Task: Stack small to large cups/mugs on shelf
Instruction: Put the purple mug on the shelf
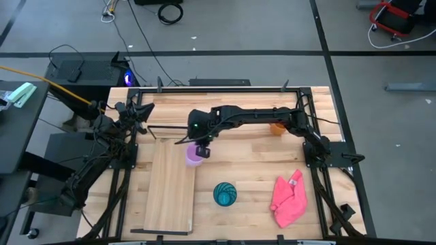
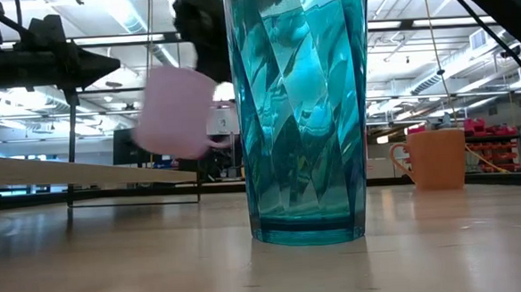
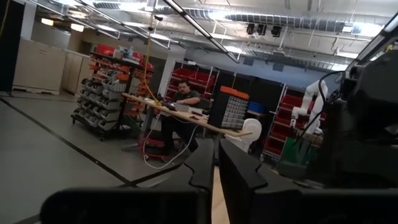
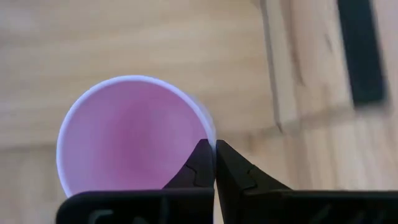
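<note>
No text, label, brand, number or sign can be read on anything in these views.

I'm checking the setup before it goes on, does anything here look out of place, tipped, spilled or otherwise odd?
Nothing looks spilled or broken. The lilac mug hangs tilted in the air over the shelf's edge, but only because the right gripper is pinching its rim. The teal cup and orange mug stand upright. The pink cloth lies crumpled nearby.

Teal cup (image 2: pixel 300 108): top cut off by the low view's upper edge. Lilac mug (image 2: pixel 176 110): blurred in mid-air; handle at its right in the low view. Orange mug (image 1: pixel 276 128): partly hidden beneath the right arm.
</note>
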`<move>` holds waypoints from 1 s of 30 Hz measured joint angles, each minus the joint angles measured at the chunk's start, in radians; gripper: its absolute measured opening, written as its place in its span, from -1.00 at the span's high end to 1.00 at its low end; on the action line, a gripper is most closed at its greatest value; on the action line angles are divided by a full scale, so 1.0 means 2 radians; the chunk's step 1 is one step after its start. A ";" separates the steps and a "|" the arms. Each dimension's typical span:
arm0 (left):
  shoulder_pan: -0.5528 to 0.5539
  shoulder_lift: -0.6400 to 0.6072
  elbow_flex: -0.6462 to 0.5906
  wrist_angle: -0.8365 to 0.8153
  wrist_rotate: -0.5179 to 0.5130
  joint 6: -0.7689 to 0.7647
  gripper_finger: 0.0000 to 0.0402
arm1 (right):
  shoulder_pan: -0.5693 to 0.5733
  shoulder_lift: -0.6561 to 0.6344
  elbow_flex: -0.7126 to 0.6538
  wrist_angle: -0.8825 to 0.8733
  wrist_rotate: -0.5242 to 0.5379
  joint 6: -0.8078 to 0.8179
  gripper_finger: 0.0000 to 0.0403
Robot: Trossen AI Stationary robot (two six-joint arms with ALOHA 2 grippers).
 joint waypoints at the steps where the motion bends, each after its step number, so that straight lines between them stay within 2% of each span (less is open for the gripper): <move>1: 0.000 0.000 0.000 0.000 0.001 0.000 0.84 | 0.000 -0.001 0.000 -0.015 0.012 0.001 0.99; 4: 0.000 0.000 0.000 0.000 0.001 0.000 0.86 | 0.001 -0.006 0.000 -0.049 0.029 0.005 0.99; 11: 0.000 0.000 0.000 -0.002 0.002 0.000 0.87 | 0.004 -0.008 0.000 -0.080 0.028 0.005 0.99; 21: 0.000 0.000 0.000 -0.011 0.002 0.000 0.83 | 0.002 -0.008 -0.058 -0.053 0.028 0.000 0.99; 30: 0.000 0.000 0.000 -0.011 0.002 0.000 0.85 | 0.002 -0.008 -0.074 -0.028 0.028 -0.004 0.99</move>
